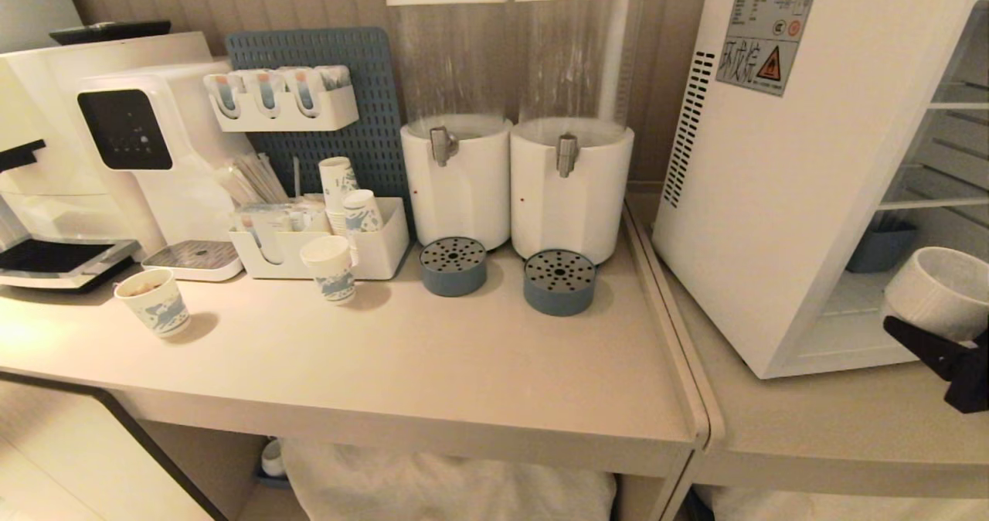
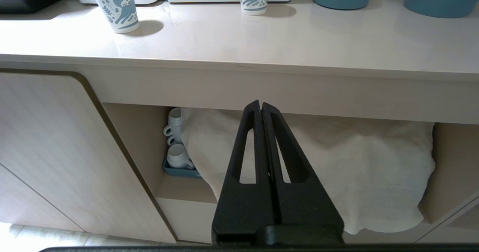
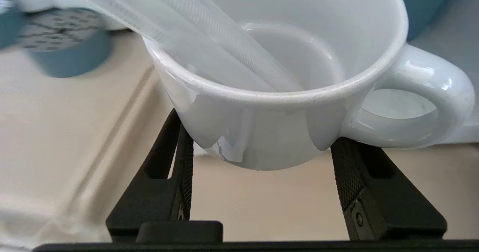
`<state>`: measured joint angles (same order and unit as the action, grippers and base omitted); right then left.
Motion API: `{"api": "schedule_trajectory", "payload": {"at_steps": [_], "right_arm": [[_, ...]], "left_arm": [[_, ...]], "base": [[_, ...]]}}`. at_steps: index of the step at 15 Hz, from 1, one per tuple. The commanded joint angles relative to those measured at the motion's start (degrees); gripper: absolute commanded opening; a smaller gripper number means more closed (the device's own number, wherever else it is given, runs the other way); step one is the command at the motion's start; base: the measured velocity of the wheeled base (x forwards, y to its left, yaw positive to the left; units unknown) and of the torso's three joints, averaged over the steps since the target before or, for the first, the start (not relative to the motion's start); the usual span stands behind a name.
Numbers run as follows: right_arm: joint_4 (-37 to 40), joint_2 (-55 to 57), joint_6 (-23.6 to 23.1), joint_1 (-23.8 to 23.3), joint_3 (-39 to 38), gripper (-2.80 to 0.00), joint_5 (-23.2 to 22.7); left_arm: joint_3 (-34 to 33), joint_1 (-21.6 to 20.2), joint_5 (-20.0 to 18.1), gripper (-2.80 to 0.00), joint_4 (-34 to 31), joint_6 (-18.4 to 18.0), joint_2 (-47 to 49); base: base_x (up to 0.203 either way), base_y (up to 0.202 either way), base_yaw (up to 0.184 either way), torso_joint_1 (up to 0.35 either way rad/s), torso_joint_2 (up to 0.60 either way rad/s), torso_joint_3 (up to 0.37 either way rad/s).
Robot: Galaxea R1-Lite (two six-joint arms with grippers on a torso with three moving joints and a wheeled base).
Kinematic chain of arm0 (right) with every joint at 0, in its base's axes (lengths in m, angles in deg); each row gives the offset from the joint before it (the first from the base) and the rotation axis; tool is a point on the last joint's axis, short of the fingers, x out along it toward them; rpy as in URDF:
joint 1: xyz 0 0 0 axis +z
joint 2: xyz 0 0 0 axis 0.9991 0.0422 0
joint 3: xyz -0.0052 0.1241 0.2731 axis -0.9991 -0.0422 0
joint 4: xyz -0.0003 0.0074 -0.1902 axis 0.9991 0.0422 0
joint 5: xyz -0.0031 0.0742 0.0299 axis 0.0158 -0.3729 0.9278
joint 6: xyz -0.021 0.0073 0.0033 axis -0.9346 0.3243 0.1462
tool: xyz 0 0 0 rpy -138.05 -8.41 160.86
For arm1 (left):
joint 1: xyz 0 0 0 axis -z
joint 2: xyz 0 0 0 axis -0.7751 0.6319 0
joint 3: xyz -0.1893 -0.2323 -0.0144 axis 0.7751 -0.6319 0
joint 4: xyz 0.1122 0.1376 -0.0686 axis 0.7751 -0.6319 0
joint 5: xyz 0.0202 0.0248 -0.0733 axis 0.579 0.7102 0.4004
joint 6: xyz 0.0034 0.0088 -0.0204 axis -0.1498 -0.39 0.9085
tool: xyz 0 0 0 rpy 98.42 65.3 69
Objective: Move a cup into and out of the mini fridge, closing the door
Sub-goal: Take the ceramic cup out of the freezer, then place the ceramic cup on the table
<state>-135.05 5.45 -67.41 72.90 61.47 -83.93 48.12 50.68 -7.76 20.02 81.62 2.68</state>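
The white mini fridge [image 1: 773,196] stands at the right of the counter, its vented side toward me and its wire shelves showing at the front. The door is out of view. The cup [image 1: 939,289], a squat white mug, hangs just in front of the fridge's lower opening, above the counter. My right gripper [image 1: 939,335] is shut on it. In the right wrist view the black fingers [image 3: 179,158] clamp the cup [image 3: 284,57] on both sides of its body, its handle to one side. My left gripper [image 2: 261,105] is shut and empty, parked below the counter's front edge.
Two drink dispensers [image 1: 456,173] with blue drip cups [image 1: 559,281] stand left of the fridge. Paper cups [image 1: 153,302] and an organiser [image 1: 371,250] are further left. A raised seam [image 1: 664,297] splits the counter. A blue tray [image 1: 881,246] sits inside the fridge. Mugs [image 2: 177,156] and cloth [image 2: 336,169] lie under the counter.
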Motion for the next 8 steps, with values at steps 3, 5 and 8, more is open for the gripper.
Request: {"api": "schedule_trajectory", "payload": {"at_steps": [3,5,8], "right_arm": [[22.99,-22.5,0.18,0.0,4.4,-2.8,-3.22],[37.95,-31.78,0.12,0.0,8.15,-2.8,-5.78],[50.69,-40.65,-0.07,0.46,10.89,-2.8,-8.45]], "left_arm": [[0.0,-0.04,0.0,-2.8,-0.04,0.09,0.07],[0.0,-0.04,-0.05,-2.8,0.01,0.01,0.07],[0.0,-0.04,-0.07,-2.8,-0.04,0.01,0.07]], "base": [[0.0,0.0,0.0,0.0,0.0,0.0],[0.0,0.0,0.0,0.0,0.0,0.0],[0.0,0.0,0.0,0.0,0.0,0.0]]}}
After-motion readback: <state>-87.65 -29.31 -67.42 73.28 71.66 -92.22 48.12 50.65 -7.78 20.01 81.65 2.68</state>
